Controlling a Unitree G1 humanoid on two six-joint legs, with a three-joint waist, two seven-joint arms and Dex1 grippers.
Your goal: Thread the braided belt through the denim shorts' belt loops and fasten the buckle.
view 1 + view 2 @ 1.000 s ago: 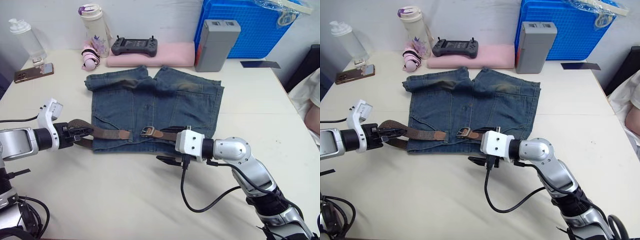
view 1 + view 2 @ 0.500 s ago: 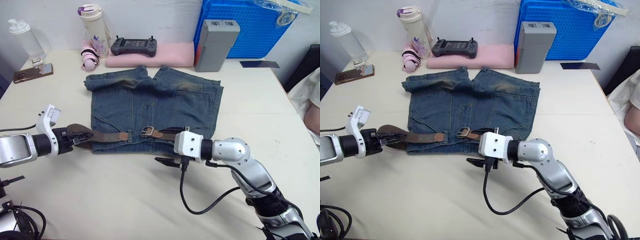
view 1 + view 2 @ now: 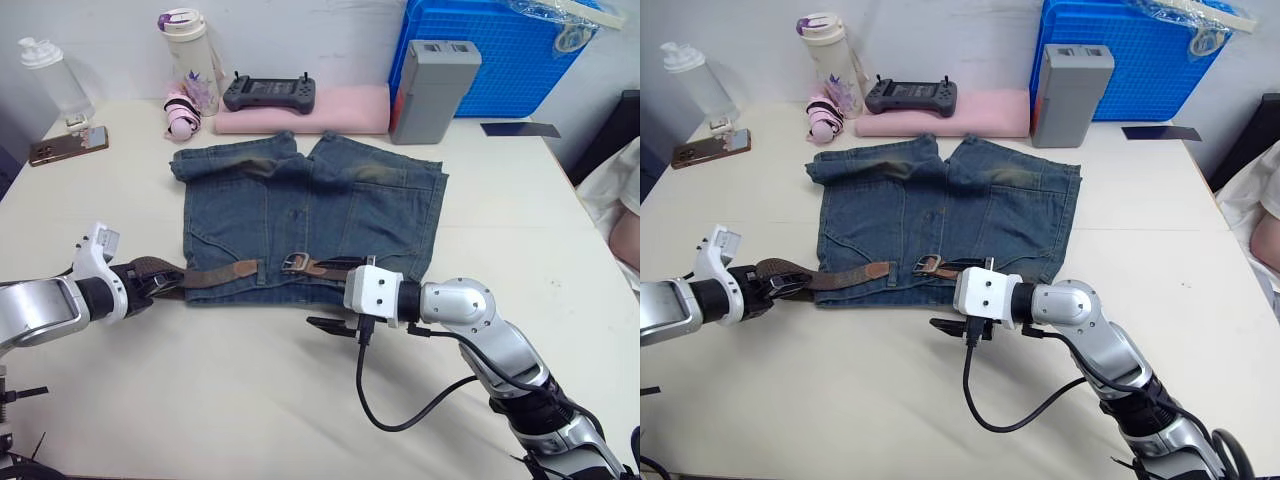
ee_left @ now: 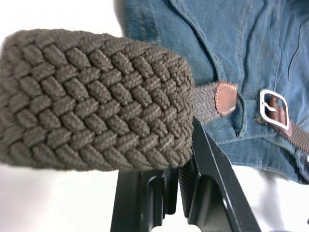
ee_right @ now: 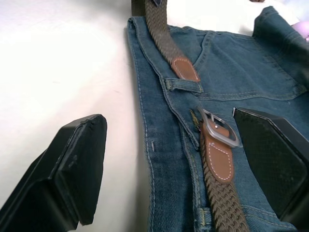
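My left claw (image 3: 143,283) clamps the braided belt (image 3: 205,273) beside the denim shorts (image 3: 310,215) — my right claw (image 3: 330,327) spread wide.

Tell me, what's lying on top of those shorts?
A belt lies across the waistband of the shorts, its tan tip just short of the buckle, unfastened. The left hand grips its looped end. The right end runs behind the right hand.

denim shorts (image 3: 310,215) mid-table | braided belt (image 3: 205,274) across waistband | buckle (image 3: 294,263) centred
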